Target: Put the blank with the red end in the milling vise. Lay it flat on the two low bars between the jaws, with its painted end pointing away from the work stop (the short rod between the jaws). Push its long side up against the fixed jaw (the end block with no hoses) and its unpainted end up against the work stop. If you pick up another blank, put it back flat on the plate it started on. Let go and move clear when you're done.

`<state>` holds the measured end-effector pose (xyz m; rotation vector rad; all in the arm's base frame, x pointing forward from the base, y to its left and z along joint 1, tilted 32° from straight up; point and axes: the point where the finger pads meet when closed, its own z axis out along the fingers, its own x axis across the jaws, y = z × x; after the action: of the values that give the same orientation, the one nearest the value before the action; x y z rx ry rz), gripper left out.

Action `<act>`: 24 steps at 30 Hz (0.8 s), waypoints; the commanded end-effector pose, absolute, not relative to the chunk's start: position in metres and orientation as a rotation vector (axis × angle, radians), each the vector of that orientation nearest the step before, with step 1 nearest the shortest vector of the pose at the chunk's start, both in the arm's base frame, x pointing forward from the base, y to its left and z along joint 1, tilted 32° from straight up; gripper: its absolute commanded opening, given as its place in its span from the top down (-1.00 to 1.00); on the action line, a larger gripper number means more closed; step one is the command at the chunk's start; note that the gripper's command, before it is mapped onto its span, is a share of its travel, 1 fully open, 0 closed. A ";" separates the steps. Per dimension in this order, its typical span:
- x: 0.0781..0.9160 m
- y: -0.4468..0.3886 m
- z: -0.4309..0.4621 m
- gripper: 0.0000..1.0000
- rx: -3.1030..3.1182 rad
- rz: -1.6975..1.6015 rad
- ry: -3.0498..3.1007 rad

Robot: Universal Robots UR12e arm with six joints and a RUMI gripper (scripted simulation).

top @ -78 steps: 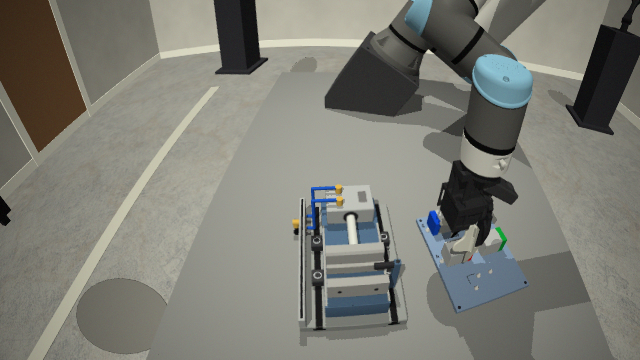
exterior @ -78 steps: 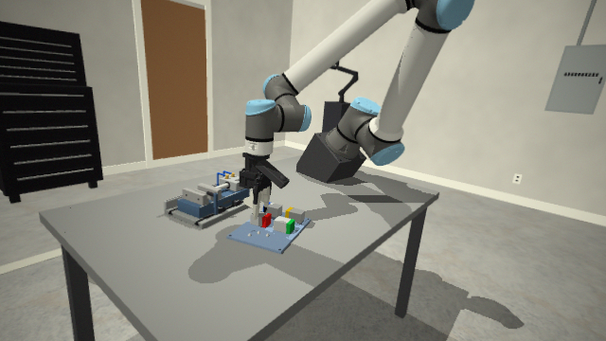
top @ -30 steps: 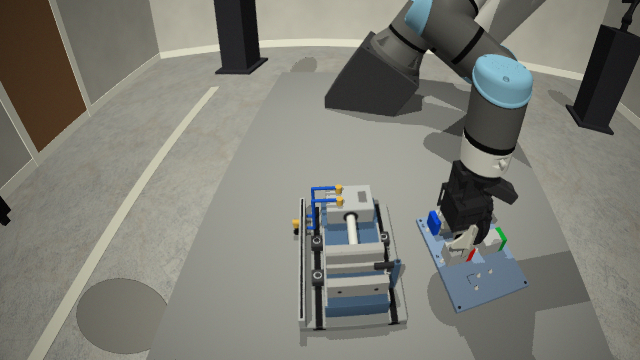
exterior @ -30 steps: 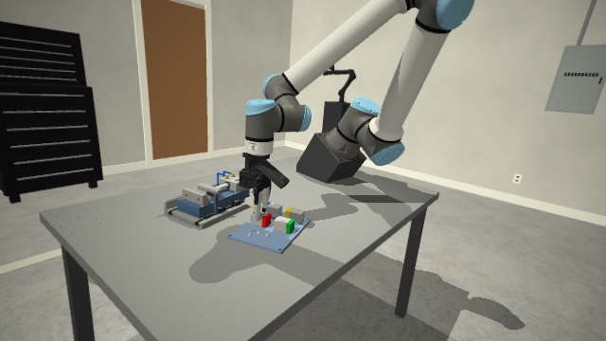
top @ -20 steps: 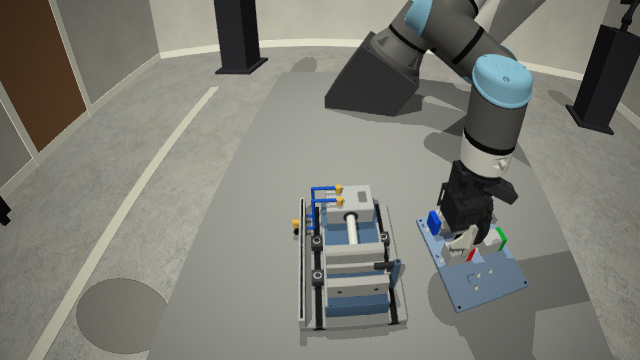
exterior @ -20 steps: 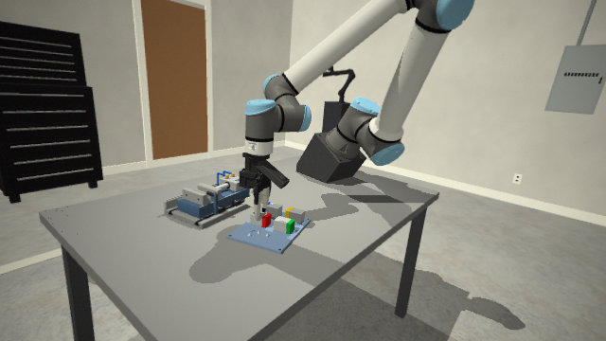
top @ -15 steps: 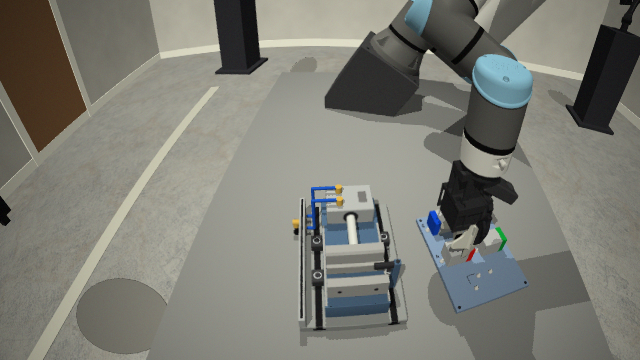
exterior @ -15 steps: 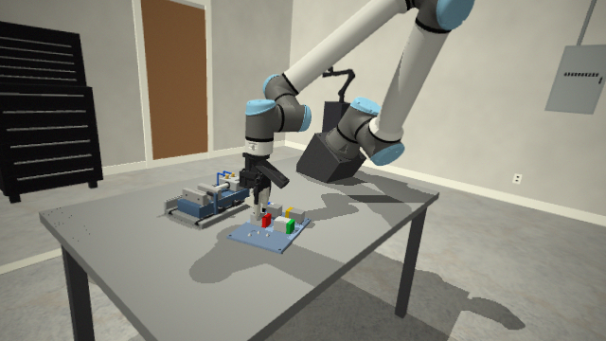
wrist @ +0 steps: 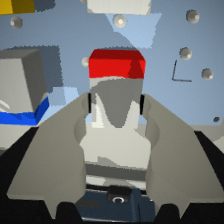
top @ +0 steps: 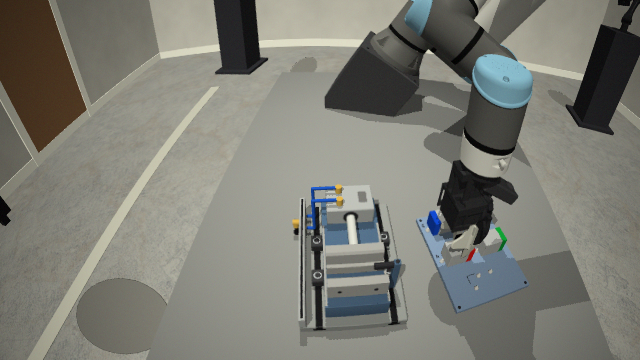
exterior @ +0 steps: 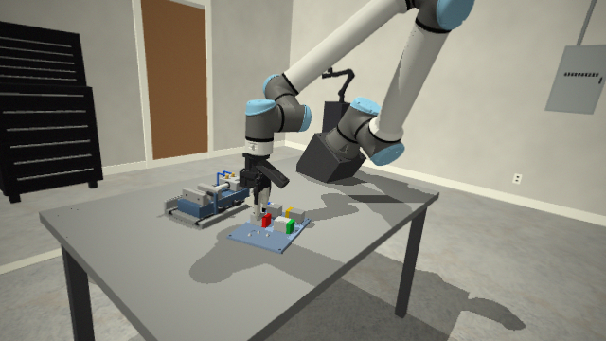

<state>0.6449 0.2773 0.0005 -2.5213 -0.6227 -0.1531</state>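
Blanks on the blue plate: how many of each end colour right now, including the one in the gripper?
Red end: 1, held in the gripper
Green end: 1
Yellow end: 1
Blue end: 1
Total: 4 blanks

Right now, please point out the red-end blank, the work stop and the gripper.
red-end blank (wrist: pixel 117 64), wrist view, its painted end.
work stop (top: pixel 381 266), top view, the rod's middle.
gripper (wrist: pixel 116 107), wrist view, midway between fingertips, shut on the blank.

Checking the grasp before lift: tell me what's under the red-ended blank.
The red-ended blank, clamped in the gripper, lies over the blue plate with its pegs. The contact beneath is hidden by the blank.
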 end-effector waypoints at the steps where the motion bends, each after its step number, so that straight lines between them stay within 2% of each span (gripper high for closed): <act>1: 0.643 0.278 -0.001 1.00 -2.520 -0.150 -0.621; 24: 0.648 0.265 0.020 1.00 -2.522 -0.159 -0.622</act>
<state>0.6428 0.2716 0.0088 -2.5198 -0.6196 -0.1476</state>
